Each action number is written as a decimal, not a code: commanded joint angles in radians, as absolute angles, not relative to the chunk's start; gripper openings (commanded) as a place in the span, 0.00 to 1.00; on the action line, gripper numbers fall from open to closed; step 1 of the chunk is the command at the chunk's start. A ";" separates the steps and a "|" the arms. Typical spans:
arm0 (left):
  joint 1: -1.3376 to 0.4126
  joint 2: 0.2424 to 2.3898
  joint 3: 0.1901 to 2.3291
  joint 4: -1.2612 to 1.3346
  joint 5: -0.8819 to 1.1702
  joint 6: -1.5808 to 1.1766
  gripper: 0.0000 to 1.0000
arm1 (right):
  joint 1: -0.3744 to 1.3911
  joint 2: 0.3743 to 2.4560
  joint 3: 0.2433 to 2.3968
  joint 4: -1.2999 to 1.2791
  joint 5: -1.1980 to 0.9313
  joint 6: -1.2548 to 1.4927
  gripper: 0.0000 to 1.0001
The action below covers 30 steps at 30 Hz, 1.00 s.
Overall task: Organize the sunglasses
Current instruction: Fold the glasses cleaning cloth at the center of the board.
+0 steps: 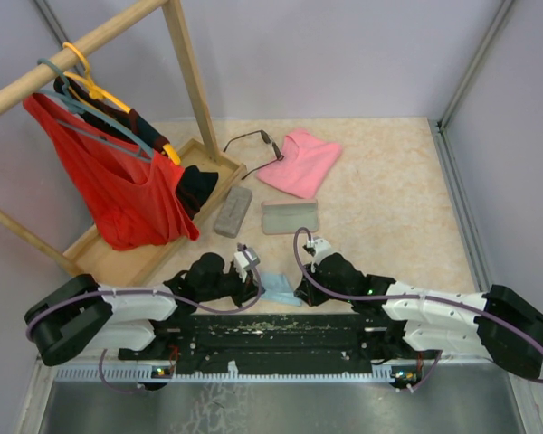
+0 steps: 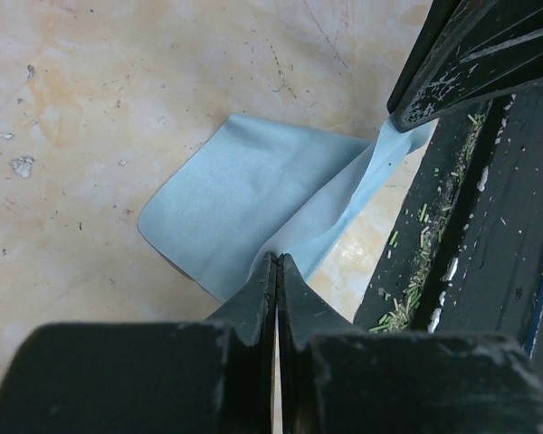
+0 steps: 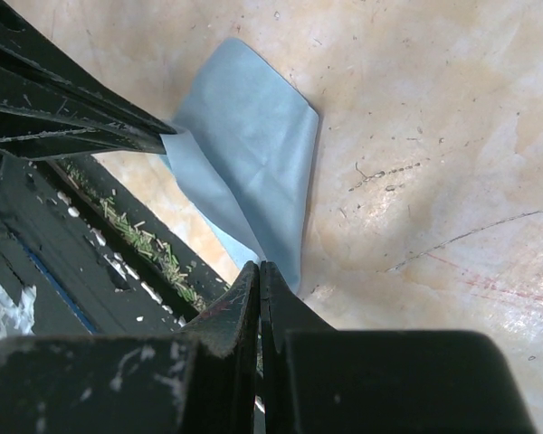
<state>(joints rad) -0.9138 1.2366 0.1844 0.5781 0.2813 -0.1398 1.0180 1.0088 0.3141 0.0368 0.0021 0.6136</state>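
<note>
Tan tabletop (image 1: 389, 203): sunglasses (image 1: 266, 138) crosswise, arms leftward.

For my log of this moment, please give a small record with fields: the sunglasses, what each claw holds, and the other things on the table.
sunglasses: one pair seen, far side of the table, beside the pink cloth, no claw near
left claw: shut on the blue cloth
right claw: shut on the same cloth, other end
cases: grey case and flat case, side by side, mid-table
rack: far left, holds a red garment
</note>
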 commanded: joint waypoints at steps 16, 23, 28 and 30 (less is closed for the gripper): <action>-0.936 0.970 0.298 0.273 0.217 -0.173 0.00 | 1.014 0.845 0.484 -0.084 0.062 0.601 0.00; -0.985 0.894 0.410 0.054 0.152 -0.245 0.00 | 1.040 0.778 0.536 -0.213 0.077 0.647 0.00; -1.041 0.863 0.498 -0.108 0.103 -0.288 0.00 | 1.090 0.750 0.579 -0.293 0.083 0.691 0.00; -1.063 0.852 0.539 -0.168 0.080 -0.301 0.00 | 1.110 0.747 0.600 -0.325 0.085 0.708 0.00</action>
<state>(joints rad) -1.0271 0.8795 0.4568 -0.0044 0.1379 -0.2569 1.0714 0.7692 0.5137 -0.2619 0.0650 0.6609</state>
